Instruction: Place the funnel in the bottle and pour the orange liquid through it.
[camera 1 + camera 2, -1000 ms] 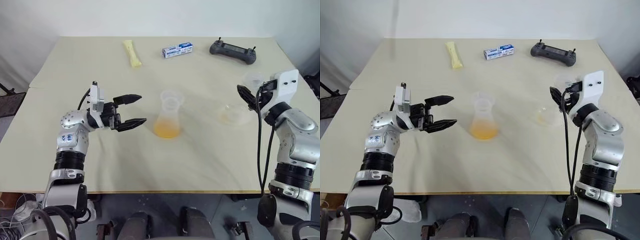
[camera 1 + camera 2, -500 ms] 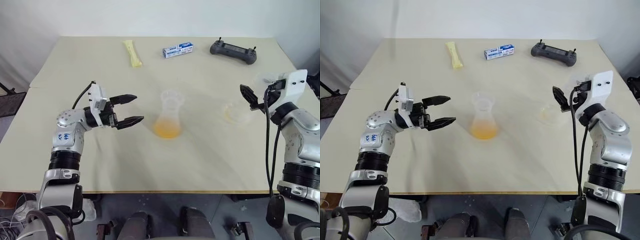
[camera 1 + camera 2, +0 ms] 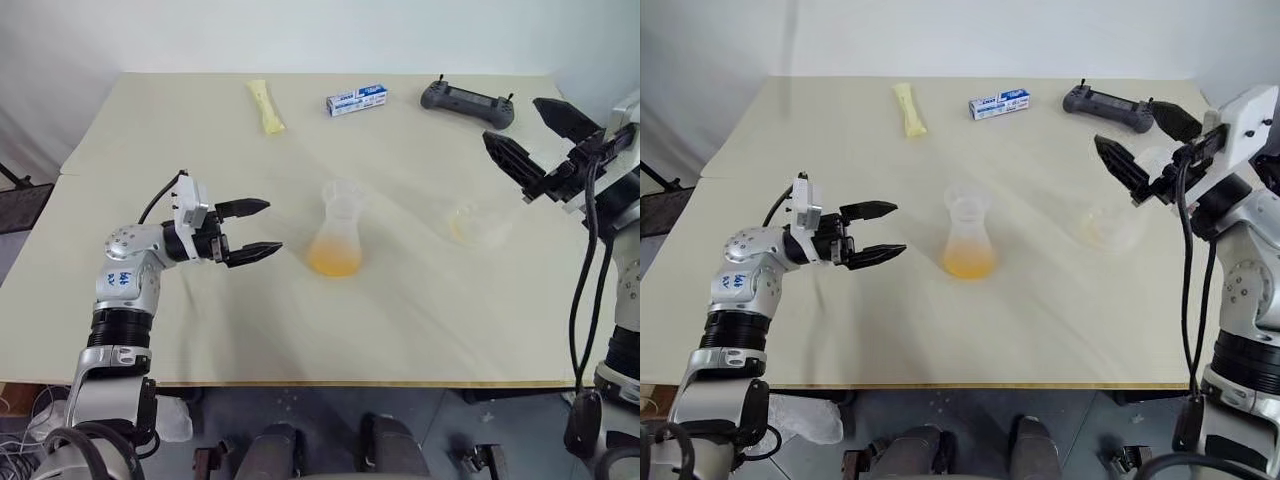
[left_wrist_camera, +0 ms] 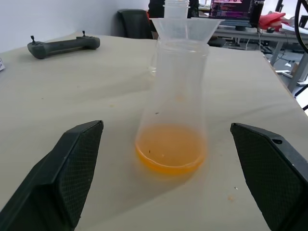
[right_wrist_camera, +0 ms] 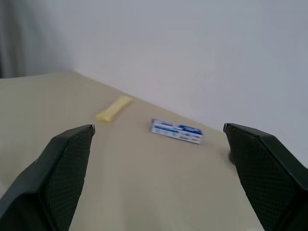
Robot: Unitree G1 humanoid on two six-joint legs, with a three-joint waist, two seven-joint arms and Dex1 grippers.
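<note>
The clear bottle [image 3: 338, 232] stands upright in the middle of the table, and the orange liquid [image 3: 335, 262] lies shallow in its base. The funnel [image 4: 185, 28] sits in the bottle's neck with its wide rim on top. My left gripper [image 3: 273, 227] is open, level, a short way left of the bottle and pointing at it; the bottle stands between its fingers [image 4: 67, 168] in the left wrist view, untouched. My right gripper [image 3: 511, 121] is open and empty, raised above the table's right side.
A tall clear vessel [image 3: 478, 225] with a yellowish trace stands right of the bottle, below the right gripper. Along the far edge lie a yellow packet [image 3: 264, 106], a blue-and-white box [image 3: 356, 99] and a dark controller [image 3: 466, 98].
My right gripper has opened and lifted up and away from the clear vessel, towards the right edge. The left gripper has stayed about where it was, open.
</note>
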